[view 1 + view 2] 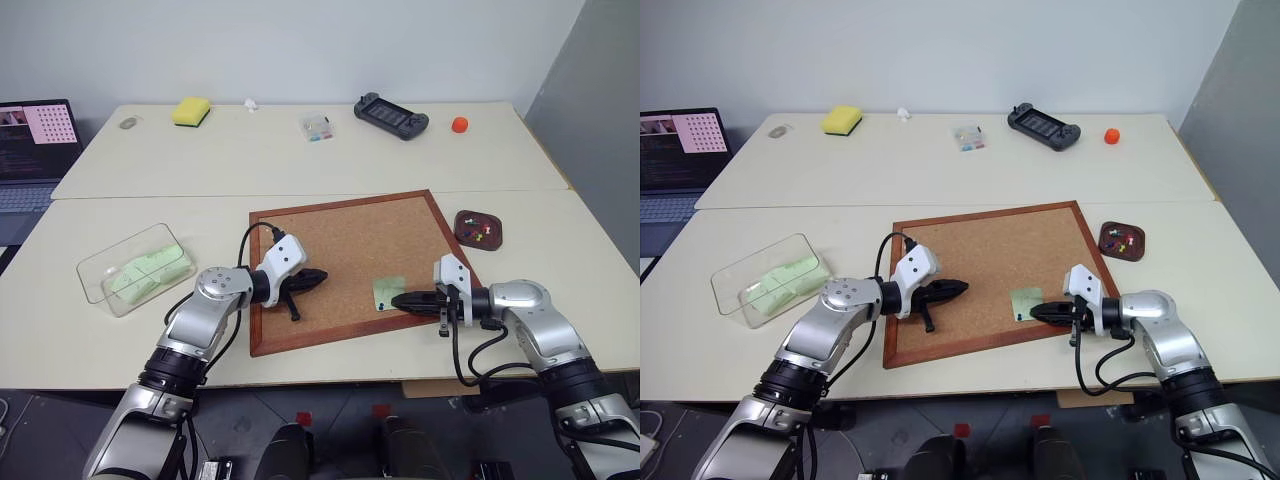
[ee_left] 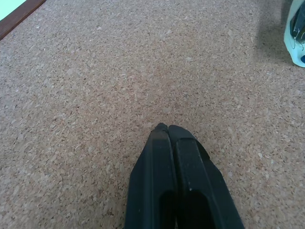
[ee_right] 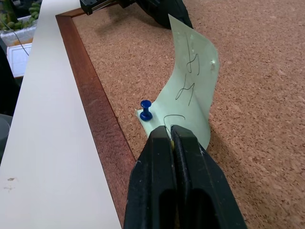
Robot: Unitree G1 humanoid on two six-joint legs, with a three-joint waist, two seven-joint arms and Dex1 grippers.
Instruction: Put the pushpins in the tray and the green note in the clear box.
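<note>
- The right gripper (image 3: pixel 170 130) has its two black fingers pressed together at the near edge of the pale green square paper note (image 3: pixel 193 90); a sliver of yellow shows between the tips, but whether paper is pinched there cannot be told; the note curls up off the cork beyond the tips
- A small blue pushpin (image 3: pixel 146 110) stands in the note's near corner, just beside the fingertips, close to the board's inner wooden frame; the right wrist view shows this pin and handwriting on the paper, which the head views barely resolve
- The left gripper (image 1: pixel 318 277) is fully closed with nothing in it, low over bare cork on the brown wood-framed cork board (image 1: pixel 340 235), well apart from the note; the left wrist view shows its fingers (image 2: pixel 183 157) meeting over bare cork
- The transparent rectangular plastic box (image 1: pixel 110 262) sits left of the board, holding pale green sheets
- The small dark brown shallow tray (image 1: pixel 465 222) lies just off the board's right edge, with several coloured pins inside
- Farther back on the cream table (image 1: pixel 250 160): a yellow sponge (image 1: pixel 190 110); a small clear case of coloured bits (image 1: pixel 317 126); a black handheld controller (image 1: pixel 391 116)
</note>
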